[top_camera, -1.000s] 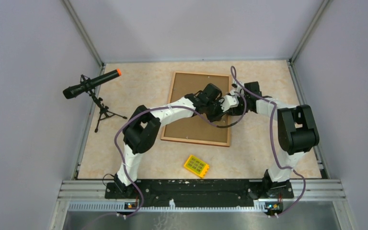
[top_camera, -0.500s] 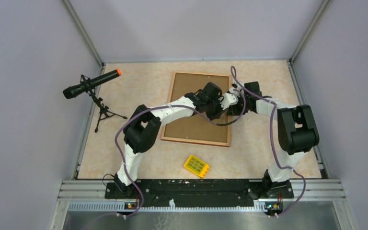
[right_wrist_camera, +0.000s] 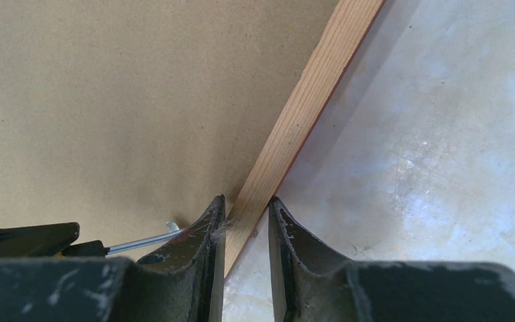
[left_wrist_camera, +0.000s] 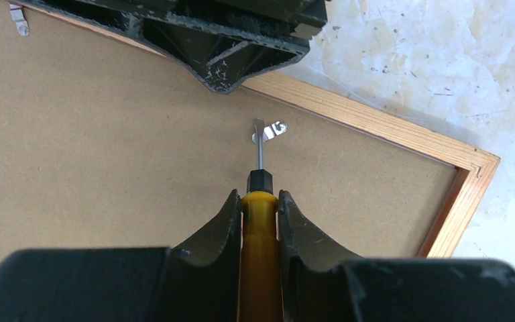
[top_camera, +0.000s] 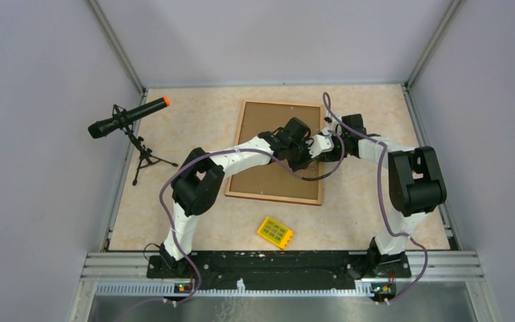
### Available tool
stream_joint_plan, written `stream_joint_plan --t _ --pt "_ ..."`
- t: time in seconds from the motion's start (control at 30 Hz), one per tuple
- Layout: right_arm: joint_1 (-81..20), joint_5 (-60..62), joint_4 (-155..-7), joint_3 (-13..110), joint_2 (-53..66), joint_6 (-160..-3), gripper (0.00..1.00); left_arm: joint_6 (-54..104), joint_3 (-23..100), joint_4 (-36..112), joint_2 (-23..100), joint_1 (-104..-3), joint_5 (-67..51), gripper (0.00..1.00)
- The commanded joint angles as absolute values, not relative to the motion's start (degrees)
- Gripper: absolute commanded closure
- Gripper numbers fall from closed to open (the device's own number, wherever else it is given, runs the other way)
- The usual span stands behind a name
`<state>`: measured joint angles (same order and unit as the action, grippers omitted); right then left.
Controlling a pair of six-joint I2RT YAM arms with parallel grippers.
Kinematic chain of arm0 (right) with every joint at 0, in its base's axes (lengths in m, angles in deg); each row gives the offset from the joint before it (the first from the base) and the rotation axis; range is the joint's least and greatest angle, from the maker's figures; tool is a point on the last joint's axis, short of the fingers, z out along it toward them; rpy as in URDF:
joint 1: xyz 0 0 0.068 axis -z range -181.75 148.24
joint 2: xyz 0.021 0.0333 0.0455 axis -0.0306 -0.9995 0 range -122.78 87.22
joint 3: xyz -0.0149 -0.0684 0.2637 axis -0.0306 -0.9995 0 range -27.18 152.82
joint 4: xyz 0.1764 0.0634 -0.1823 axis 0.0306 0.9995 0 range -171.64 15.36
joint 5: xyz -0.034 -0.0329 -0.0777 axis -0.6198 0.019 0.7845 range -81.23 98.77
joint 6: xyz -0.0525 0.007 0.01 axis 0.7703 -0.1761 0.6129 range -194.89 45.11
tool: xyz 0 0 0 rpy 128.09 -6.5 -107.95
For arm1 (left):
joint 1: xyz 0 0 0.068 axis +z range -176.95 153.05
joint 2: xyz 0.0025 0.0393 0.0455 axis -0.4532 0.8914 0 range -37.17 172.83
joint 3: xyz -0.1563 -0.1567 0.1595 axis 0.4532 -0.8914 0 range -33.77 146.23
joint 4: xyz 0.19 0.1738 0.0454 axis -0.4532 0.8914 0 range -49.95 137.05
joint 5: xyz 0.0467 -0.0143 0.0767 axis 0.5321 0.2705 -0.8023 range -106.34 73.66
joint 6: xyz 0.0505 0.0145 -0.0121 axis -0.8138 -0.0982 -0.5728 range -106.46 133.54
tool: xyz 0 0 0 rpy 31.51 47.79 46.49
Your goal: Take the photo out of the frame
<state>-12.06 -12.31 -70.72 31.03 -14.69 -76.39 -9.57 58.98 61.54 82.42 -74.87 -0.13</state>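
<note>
The frame (top_camera: 268, 117) lies face down in mid-table, its brown fibreboard back (left_wrist_camera: 107, 147) up inside a light wood rim (left_wrist_camera: 375, 124). The photo is hidden beneath the back. My left gripper (top_camera: 300, 153) (left_wrist_camera: 259, 196) is shut on a yellow-handled screwdriver (left_wrist_camera: 260, 231). The screwdriver's tip rests at a small metal clip (left_wrist_camera: 273, 129) near the frame's right rim. My right gripper (top_camera: 323, 145) (right_wrist_camera: 247, 204) straddles that right rim (right_wrist_camera: 308, 94), its jaws narrow and pinching the wood, just beyond the clip. The screwdriver's shaft (right_wrist_camera: 141, 241) shows beside its left finger.
A small yellow block (top_camera: 274, 232) lies near the front, below the frame. A black toy telescope on a tripod (top_camera: 127, 117) stands at the left. A second clip (left_wrist_camera: 19, 20) sits farther along the back. Grey walls enclose the table on three sides.
My left gripper with the screwdriver is still at the frame's right side. The right gripper and the frame have stayed put.
</note>
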Motion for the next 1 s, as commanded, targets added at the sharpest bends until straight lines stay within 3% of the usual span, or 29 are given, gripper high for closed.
stream_joint_plan --t 0.0,0.43,0.7,0.97 --pt "-11.69 -9.40 -66.69 30.66 -17.80 -73.33 1.00 -10.81 56.85 67.43 79.00 -75.20 -1.15 1.00" --pt "-11.69 -8.55 -66.72 30.62 -18.04 -72.45 1.00 -10.59 55.87 70.71 70.57 -73.93 -4.54 1.00" --pt "-11.68 -7.73 -66.70 30.53 -17.74 -71.81 1.00 -19.97 48.20 81.09 60.56 -64.95 -8.57 1.00" --pt "-11.69 -8.07 -66.53 30.69 -17.85 -71.74 1.00 -26.27 37.91 79.50 52.90 -58.24 -21.68 1.00"
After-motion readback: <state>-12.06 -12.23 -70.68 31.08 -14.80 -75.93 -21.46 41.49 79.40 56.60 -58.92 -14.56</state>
